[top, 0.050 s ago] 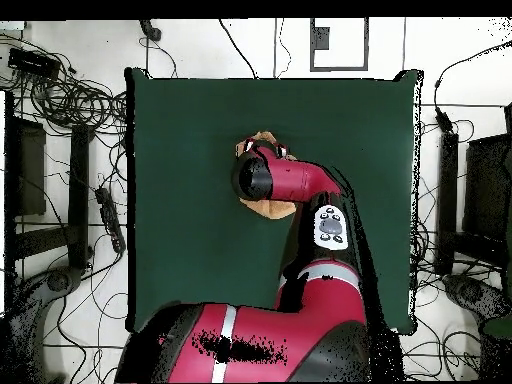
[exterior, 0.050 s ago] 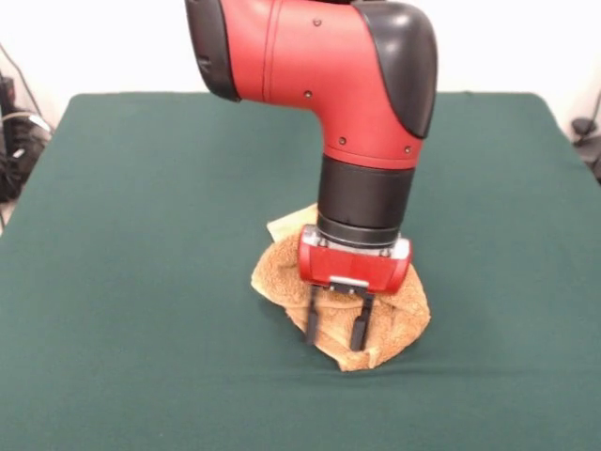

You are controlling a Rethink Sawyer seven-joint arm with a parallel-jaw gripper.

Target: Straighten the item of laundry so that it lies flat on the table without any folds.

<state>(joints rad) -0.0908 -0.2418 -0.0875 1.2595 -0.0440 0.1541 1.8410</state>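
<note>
The table (exterior, 0.050 s ago: 141,235) is a wide dark green surface; it is by far the largest item and carries everything else. My arm (exterior, 0.050 s ago: 347,85), red with black joints, descends over the table's middle area and in the overhead view covers most of what lies under it. The towel (exterior, 0.050 s ago: 282,272), an orange-tan terry cloth, lies bunched in a rounded heap on the table, well clear of all four edges and, in the front view, somewhat closer to the near edge than to the far edge. One lighter corner of it sticks out flat toward the far edge. It is not flat; folds and rolled edges are visible around the heap. My gripper (exterior, 0.050 s ago: 336,324) points down at a slant into the heap. My two black fingers (exterior, 0.050 s ago: 358,329) are spread apart with a clear gap between them, and their tips reach down into the towel to about table level near its near-edge side. No cloth is pinched between them.
</note>
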